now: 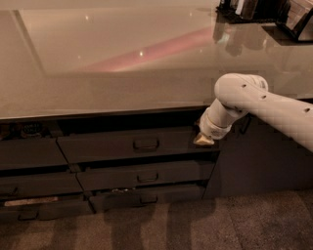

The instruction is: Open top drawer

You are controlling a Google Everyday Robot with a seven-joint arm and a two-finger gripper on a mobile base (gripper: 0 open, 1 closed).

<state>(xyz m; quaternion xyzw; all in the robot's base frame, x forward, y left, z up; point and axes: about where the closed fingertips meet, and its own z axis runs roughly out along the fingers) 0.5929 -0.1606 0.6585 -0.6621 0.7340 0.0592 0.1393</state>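
The top drawer [112, 146] is the wide dark grey front just under the counter, with a small loop handle [146, 144] at its centre. A dark gap shows above its upper edge. My gripper [203, 140] hangs from the white arm [254, 100] that reaches in from the right. It sits at the right end of the drawer front, by its upper edge and well to the right of the handle. Only its pale tip shows below the wrist.
A glossy beige countertop [122, 58] overhangs the drawers. Two slimmer drawers [146, 175] lie below the top one, and more drawer fronts [29, 154] stand to the left. A dark cabinet door [259, 161] is on the right. Dark objects [264, 12] stand at the counter's back right. The floor is carpet [195, 224].
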